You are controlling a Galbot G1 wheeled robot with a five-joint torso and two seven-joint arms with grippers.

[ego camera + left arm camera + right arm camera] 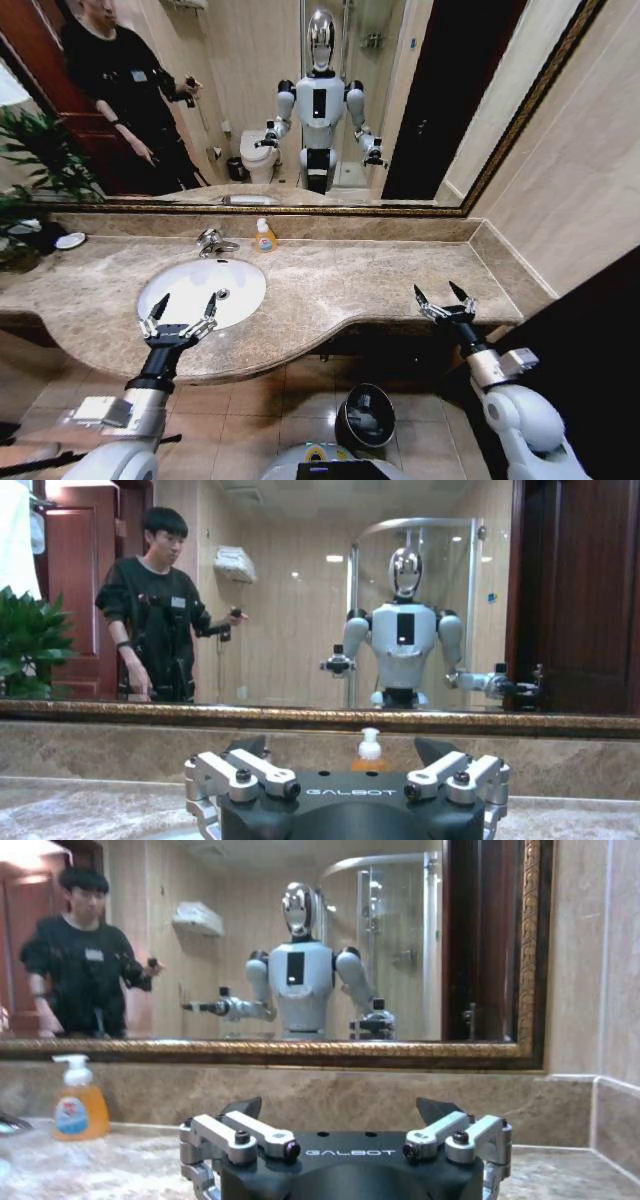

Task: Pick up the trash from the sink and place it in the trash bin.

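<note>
Fingers spread wide and empty on both sides: your left gripper [183, 308] hovers over the near edge of the sink [180, 283], your right gripper [443, 297] over the counter [330, 285] near its right end. The trash bin [365, 415] stands on the floor below the counter's front. No trash is discernible in the basin. Beyond, the orange soap bottle [264, 236] stands beside the tap [212, 242].
</note>
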